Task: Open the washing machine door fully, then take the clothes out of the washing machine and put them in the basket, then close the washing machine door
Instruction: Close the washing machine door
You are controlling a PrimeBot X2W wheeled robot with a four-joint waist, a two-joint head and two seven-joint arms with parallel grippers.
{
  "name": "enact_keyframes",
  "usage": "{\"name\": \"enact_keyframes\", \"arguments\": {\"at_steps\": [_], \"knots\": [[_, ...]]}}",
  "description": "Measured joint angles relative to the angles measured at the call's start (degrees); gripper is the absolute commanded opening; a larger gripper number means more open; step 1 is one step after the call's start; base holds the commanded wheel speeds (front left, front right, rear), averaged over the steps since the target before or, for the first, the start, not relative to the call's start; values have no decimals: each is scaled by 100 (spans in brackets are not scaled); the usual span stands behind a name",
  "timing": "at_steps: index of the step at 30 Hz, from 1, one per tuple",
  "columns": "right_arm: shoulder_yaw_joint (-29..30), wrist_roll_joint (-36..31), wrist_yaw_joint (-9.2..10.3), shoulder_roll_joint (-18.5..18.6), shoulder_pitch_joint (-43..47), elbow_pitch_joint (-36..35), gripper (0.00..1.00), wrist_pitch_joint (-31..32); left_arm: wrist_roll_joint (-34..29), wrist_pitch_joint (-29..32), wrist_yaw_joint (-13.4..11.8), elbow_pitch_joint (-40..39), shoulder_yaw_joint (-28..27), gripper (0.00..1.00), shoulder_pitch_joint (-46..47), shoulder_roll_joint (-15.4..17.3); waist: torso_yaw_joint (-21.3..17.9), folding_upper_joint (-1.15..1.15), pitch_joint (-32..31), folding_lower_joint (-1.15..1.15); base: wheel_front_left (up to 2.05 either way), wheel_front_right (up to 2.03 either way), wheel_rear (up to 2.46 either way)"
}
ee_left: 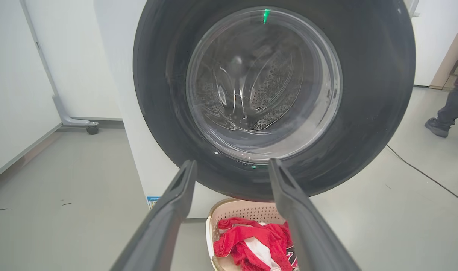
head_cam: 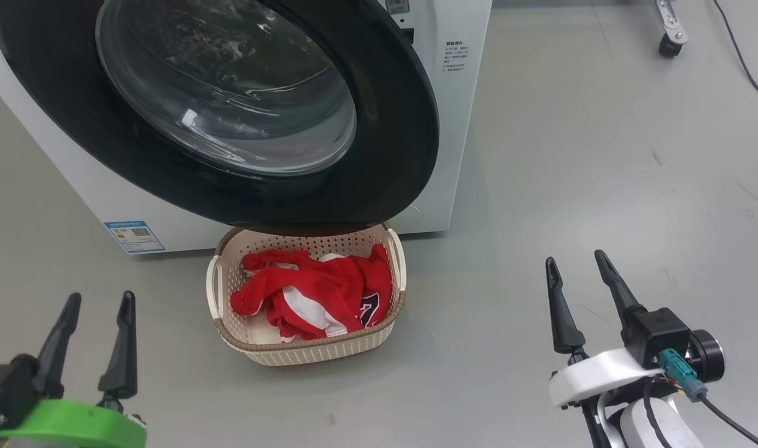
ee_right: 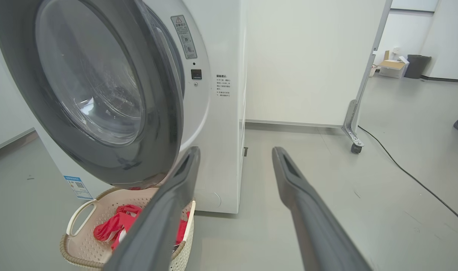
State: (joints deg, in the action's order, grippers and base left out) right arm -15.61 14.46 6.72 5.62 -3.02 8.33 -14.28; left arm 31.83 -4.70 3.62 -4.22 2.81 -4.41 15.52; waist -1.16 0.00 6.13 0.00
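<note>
Grey smooth floor [head_cam: 603, 155] carries the big white front-loading washing machine [head_cam: 463, 124], its round glossy black glass-centred door [head_cam: 394, 124] swung wide open. Red clothes [head_cam: 317, 292] with white trim lie in the small cream perforated plastic basket [head_cam: 310, 350] just below it. Left gripper [head_cam: 101, 296] and right gripper [head_cam: 575, 257] both gape wide, holding nothing

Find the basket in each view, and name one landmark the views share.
Head view: the basket sits lower centre on the floor, under the bottom edge of the washing machine door.
Left wrist view: bottom centre, cut off by the frame, between the two dark fingers.
Right wrist view: lower left, partly behind one finger.
Shared landmark: the small blue label low on the machine, by the basket's left side.
</note>
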Motion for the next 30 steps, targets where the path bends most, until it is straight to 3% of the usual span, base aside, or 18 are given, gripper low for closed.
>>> {"name": "enact_keyframes", "arguments": {"at_steps": [14,30], "knots": [[11,12,0,-7,398,44,100,0,-472,-297,-441,55,268,100,-497,-212,82,0,-300,0,0,0,0],[10,12,1,-3,473,-8,100,10,-538,-403,-612,-4,360,100,-584,-353,87,0,-382,0,0,0,0]]}}
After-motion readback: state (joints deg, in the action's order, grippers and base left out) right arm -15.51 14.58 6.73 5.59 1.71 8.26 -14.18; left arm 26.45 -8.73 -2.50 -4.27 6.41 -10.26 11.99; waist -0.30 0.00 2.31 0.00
